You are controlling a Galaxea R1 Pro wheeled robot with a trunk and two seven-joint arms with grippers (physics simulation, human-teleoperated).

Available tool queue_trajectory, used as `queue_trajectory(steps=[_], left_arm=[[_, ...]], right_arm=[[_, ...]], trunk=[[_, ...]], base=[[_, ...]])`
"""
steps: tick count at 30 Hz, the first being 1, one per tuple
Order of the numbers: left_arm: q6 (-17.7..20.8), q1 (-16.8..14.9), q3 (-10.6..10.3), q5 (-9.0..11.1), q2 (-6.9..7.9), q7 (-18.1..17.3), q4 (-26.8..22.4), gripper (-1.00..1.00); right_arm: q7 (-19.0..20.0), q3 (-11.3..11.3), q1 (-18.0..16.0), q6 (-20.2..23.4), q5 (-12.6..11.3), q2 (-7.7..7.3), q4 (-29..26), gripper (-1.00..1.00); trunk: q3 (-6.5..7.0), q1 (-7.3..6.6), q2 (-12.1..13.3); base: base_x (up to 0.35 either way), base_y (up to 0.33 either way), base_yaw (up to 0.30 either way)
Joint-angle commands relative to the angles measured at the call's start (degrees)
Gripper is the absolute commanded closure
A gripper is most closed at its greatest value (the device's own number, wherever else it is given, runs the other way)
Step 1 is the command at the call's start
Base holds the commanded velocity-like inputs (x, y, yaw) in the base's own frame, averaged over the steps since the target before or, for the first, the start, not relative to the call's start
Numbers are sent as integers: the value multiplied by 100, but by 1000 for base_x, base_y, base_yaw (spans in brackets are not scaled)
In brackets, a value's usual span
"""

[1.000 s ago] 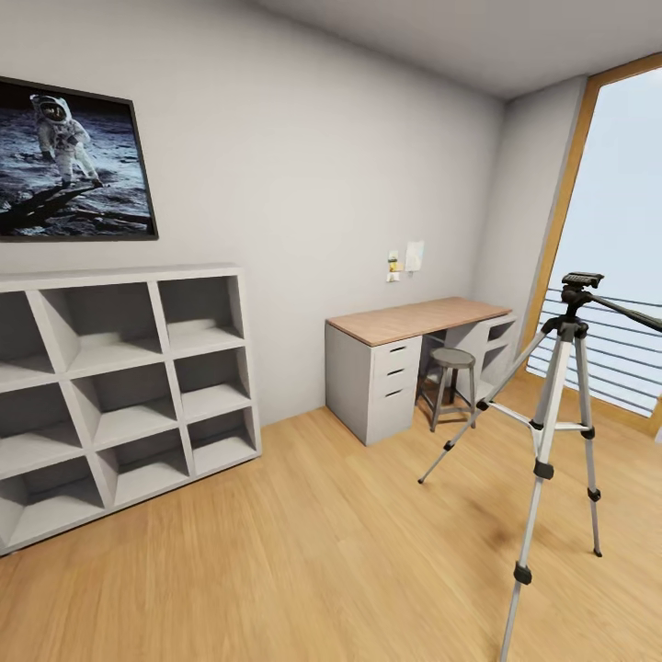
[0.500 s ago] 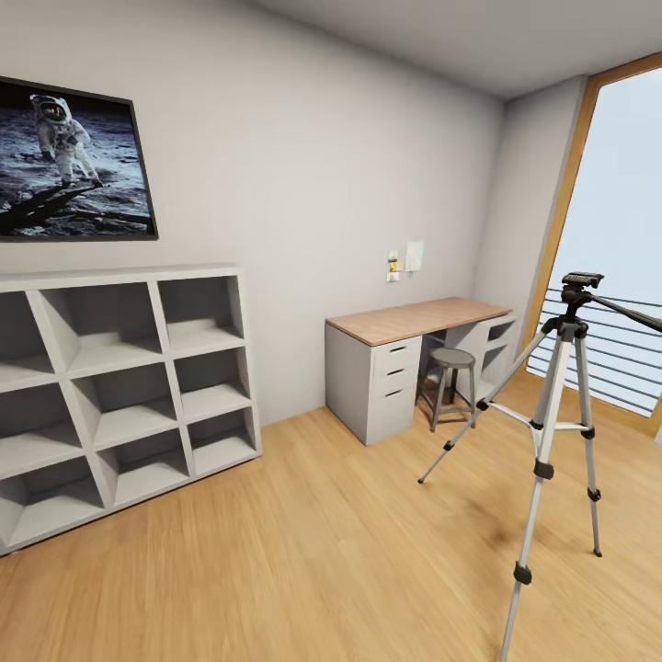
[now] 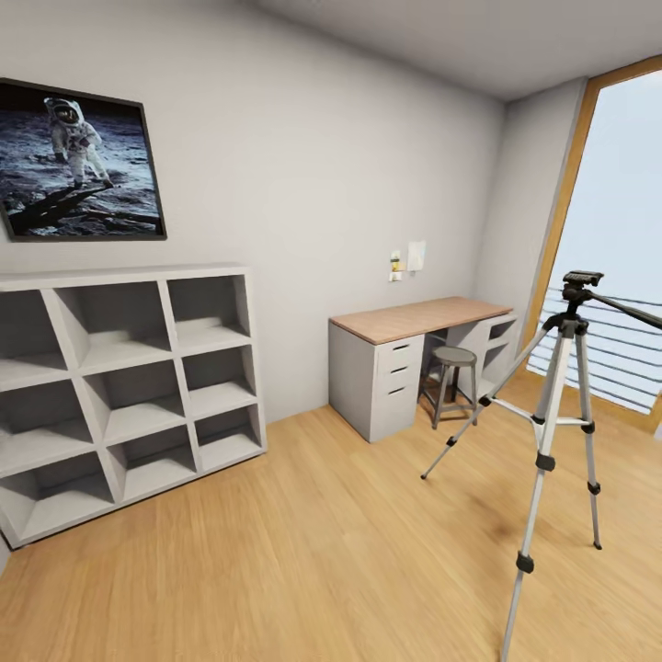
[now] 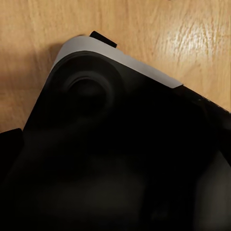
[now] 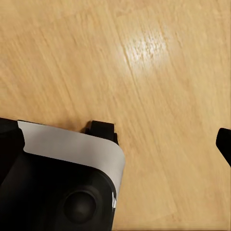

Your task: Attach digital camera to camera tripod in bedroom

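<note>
Ahead, the camera tripod (image 3: 559, 432) is seen standing upright on the light wood floor (image 3: 349, 552) at the right of the head view, near the window (image 3: 616, 239) and well apart from the white cube shelves (image 3: 129, 386). A desk (image 3: 414, 363) and a round stool (image 3: 452, 377) are placed behind it. Whether either gripper's jaws are open or closed cannot be told.
</note>
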Motion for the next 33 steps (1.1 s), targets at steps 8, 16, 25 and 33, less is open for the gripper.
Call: queue_trajectory(steps=[8, 16, 25, 33], left_arm=[[-8, 1, 48, -14, 1, -2, -6, -100], [-8, 1, 58, -10, -4, 0, -6, -100], [-8, 1, 52, -7, 1, 0, -6, -100], [-8, 1, 51, -7, -1, 0, -6, -100]], right_arm=[[11, -34, -8, -34, 37, -2, 18, -100], [11, -34, -7, -30, 34, -2, 18, -100], [11, -34, -5, -27, 35, -2, 18, -100], [11, -34, -9, -33, 48, -2, 18, -100]], trunk=[[-5, -1, -4], [-5, -1, -4], [-5, -1, -4], [-5, -1, -4]], base=[[-25, 22, 0], [-115, 2, 0], [-74, 0, 0], [-9, 0, 0]])
